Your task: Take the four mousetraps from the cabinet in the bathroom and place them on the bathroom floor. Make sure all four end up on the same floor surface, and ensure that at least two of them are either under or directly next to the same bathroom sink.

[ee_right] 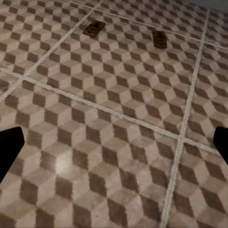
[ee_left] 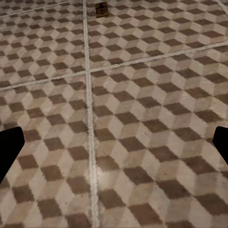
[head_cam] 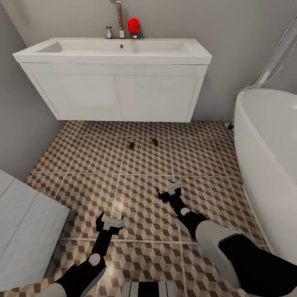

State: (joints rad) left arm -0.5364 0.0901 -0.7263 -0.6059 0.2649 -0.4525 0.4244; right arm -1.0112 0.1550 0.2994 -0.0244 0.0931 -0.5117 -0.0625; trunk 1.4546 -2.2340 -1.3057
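**A:** How far along is this looking?

**B:** Two mousetraps are lying on the bathroom floor [head_cam: 95, 156], a left mousetrap [head_cam: 131, 145] and a right mousetrap [head_cam: 155, 142], near each other but not touching. Both are sitting well ahead of the jaws of either arm, on the tiles just in front of the sink [head_cam: 113, 51] and its white vanity. I'd judge that to be satisfying the part about two beside the same sink, though neither is actually tucked underneath.

**A:** And the arms?

**B:** The left gripper [head_cam: 110, 223] is hovering over bare tile with its jaws apart and nothing between them. The right gripper [head_cam: 170, 192] is doing the same, spread wide and holding nothing. From the right wrist, both traps are showing far beyond the fingertips; from the left wrist, one trap is showing at the far edge beyond the open jaws.

**A:** So what is remaining?

**B:** Judging from these views, two traps are missing from the floor here. The task is probably sitting at about the halfway mark, with another trip to the cabinet needed.

**A:** Anything crowding the spot?

**B:** The bathtub [head_cam: 268, 140] is standing off to the right gripper's outer side, and a pale grey block [head_cam: 29, 222] to the left gripper's outer side. Between them, open tile is lying ahead of both jaws.
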